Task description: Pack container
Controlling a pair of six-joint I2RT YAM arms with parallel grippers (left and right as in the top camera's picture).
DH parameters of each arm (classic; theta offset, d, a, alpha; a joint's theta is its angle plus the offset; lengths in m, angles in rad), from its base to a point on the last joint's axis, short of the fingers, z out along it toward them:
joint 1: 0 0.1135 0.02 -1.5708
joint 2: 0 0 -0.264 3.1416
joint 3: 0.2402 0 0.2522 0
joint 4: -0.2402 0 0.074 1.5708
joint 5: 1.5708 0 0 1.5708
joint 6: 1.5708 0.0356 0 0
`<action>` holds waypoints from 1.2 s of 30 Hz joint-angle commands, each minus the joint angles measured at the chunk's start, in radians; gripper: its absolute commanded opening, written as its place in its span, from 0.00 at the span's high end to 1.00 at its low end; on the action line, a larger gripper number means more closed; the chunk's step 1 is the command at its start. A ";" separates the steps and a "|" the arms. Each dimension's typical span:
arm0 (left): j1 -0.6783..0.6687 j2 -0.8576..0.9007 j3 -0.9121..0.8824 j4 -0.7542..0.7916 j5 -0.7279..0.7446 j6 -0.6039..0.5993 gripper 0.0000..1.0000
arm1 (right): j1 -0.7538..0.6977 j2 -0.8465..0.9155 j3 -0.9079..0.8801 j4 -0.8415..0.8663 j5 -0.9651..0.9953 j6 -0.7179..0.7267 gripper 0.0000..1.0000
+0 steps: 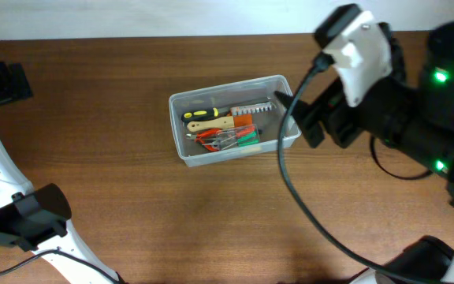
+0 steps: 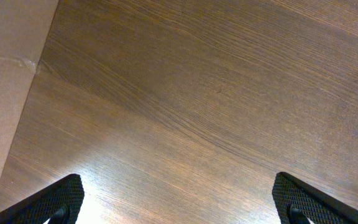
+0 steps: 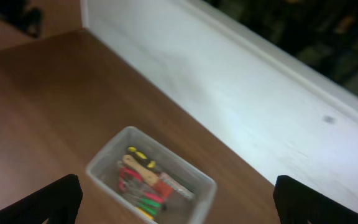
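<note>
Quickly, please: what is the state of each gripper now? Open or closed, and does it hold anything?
Left gripper: open, holding nothing.
Right gripper: open, holding nothing.

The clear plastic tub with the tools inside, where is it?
In the overhead view the clear, rectangular plastic tub sits near the middle of the brown wooden table, its right end well below the right gripper.

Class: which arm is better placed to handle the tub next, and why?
Likely right. The right gripper hangs open high above the table, with the tub in its camera view; the left gripper is far off, seeing only bare table.
</note>
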 commanded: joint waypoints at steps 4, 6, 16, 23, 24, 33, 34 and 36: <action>0.004 0.010 0.002 0.002 0.008 -0.010 0.01 | 0.001 -0.185 0.002 -0.019 0.194 0.113 0.01; 0.005 0.010 0.002 0.002 0.008 -0.010 0.01 | 0.001 -0.227 -0.001 -0.031 0.193 0.113 0.01; 0.005 0.010 0.002 0.002 0.008 -0.010 0.01 | -0.116 -0.490 -0.274 0.075 0.140 0.120 0.01; 0.005 0.010 0.002 0.002 0.008 -0.010 0.01 | -0.214 -0.777 -0.748 0.373 0.063 0.126 0.01; 0.005 0.010 0.002 0.002 0.007 -0.010 0.01 | -0.228 -0.820 -0.826 0.406 0.046 0.134 0.01; 0.005 0.010 0.002 0.002 0.008 -0.010 0.01 | -0.346 -1.203 -1.555 0.638 0.001 0.357 0.01; 0.005 0.010 0.002 0.002 0.008 -0.010 0.01 | -0.356 -1.242 -1.635 0.670 -0.003 0.362 0.01; 0.005 0.010 0.002 0.002 0.008 -0.010 0.01 | -0.373 -1.305 -1.774 0.724 -0.003 0.362 0.01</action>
